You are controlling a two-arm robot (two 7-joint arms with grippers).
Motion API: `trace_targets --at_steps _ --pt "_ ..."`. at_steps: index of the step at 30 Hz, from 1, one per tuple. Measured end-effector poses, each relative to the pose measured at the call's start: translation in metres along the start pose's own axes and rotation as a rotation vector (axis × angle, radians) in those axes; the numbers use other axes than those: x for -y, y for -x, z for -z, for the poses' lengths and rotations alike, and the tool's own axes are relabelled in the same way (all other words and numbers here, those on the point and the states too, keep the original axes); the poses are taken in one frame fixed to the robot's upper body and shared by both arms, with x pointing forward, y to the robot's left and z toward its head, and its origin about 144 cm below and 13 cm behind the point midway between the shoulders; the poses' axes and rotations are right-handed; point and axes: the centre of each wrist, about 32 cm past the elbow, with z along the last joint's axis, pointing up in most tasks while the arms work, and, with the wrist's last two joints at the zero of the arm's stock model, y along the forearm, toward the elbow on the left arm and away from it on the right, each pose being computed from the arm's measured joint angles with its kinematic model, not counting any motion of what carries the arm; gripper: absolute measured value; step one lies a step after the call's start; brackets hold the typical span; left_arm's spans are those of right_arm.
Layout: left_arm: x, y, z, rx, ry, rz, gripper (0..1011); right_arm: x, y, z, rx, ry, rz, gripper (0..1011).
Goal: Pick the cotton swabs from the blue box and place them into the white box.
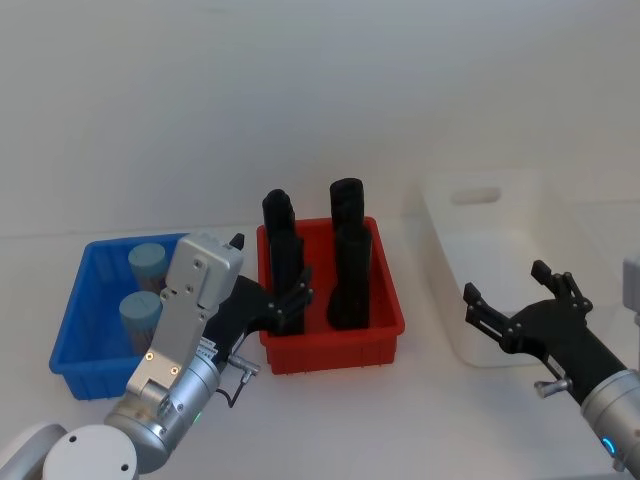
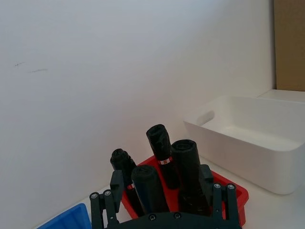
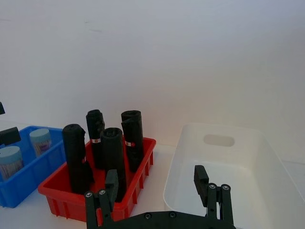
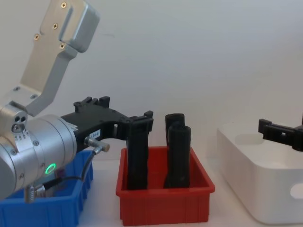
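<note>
Two cotton swabs tubs with light blue lids, one (image 1: 150,262) farther back and one (image 1: 140,312) nearer, stand in the blue box (image 1: 75,330) at the left. In the right wrist view the same tubs (image 3: 40,140) (image 3: 9,161) show in the blue box (image 3: 33,174). My left gripper (image 1: 292,300) is open, just right of the blue box at the red bin's left edge, holding nothing. The white box (image 1: 480,250) stands at the right. Over its near end my right gripper (image 1: 505,285) hangs open and empty.
A red bin (image 1: 330,345) with several tall black rolls (image 1: 348,250) stands between the two boxes, right beside my left gripper's fingers (image 4: 139,124). A plain wall runs behind the table. A brown panel (image 2: 289,45) stands beyond the white box (image 2: 252,138).
</note>
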Motion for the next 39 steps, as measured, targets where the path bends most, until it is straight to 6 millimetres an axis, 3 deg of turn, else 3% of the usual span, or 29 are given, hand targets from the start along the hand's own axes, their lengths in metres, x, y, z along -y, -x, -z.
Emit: trace_targets --at_steps 39 --pt "0.0000 0.0000 0.0000 0.000 0.000 0.000 1004 0.0000 0.0000 0.0000 0.000 0.000 0.000 1002"
